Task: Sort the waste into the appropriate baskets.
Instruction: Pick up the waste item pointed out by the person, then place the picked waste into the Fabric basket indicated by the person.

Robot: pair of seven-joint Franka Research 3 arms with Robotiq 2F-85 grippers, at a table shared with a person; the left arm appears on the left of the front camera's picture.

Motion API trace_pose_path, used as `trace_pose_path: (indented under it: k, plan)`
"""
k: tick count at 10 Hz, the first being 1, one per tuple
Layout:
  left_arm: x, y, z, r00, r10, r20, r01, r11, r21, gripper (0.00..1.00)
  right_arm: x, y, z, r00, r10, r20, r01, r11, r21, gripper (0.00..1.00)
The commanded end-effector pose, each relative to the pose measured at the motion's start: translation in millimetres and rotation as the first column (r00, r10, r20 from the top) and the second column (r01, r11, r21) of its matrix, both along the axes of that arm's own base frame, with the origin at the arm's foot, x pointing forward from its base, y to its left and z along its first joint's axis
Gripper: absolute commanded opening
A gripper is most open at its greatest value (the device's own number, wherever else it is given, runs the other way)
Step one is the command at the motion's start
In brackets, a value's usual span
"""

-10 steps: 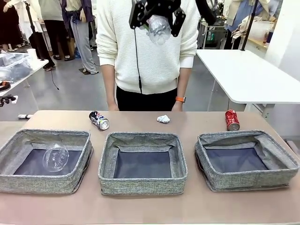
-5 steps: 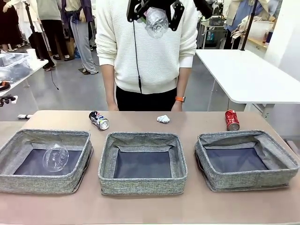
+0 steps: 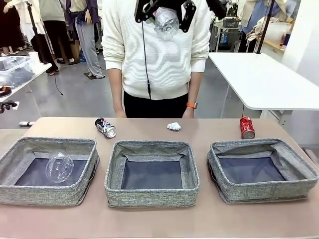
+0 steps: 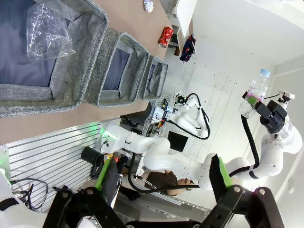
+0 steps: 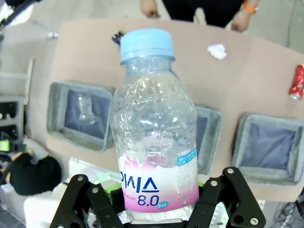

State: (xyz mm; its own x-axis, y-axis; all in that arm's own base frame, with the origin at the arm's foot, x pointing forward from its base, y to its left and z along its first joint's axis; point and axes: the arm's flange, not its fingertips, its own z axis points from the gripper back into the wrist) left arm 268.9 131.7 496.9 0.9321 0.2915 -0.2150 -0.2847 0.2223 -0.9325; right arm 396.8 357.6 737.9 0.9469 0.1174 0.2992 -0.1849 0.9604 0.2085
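My right gripper (image 3: 165, 20) is shut on the clear blue-capped bottle (image 5: 154, 123) and holds it high over the table's far middle. Three grey baskets stand in a row: left (image 3: 45, 194), middle (image 3: 149, 196) and right (image 3: 264, 191). The clear plastic cup (image 3: 59, 168) lies in the left basket. Behind the baskets on the table lie the dark blue-white can (image 3: 105, 127), the white paper wad (image 3: 173, 126) and the red can (image 3: 246, 127). My left gripper (image 4: 164, 175) is open and holds nothing, well off from the baskets.
A person (image 3: 157, 59) in a white sweater stands at the table's far edge, both hands low by the edge. A white table (image 3: 264, 79) stands farther back on the right. Bare brown tabletop (image 3: 149, 219) runs in front of the baskets.
My right gripper has risen a little with the bottle since a second ago, then held still. Nothing on the table has moved.
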Motion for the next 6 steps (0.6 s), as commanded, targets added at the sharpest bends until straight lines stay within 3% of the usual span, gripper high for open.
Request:
trace_pose_path:
  k: [1, 6]
  plan:
    - [-0.6, -0.8, 3.6, 1.000, -0.002, 0.005, 0.002, 1.000, -0.015, 1.00, -2.3, -2.3, 2.3, 1.000, 0.004, 0.008, -0.004, 1.000, -0.001, 0.00]
    - [-0.6, -0.8, 3.6, 1.000, -0.002, 0.005, 0.002, 1.000, -0.015, 1.00, -2.3, -2.3, 2.3, 1.000, 0.004, 0.008, -0.004, 1.000, -0.001, 0.00]
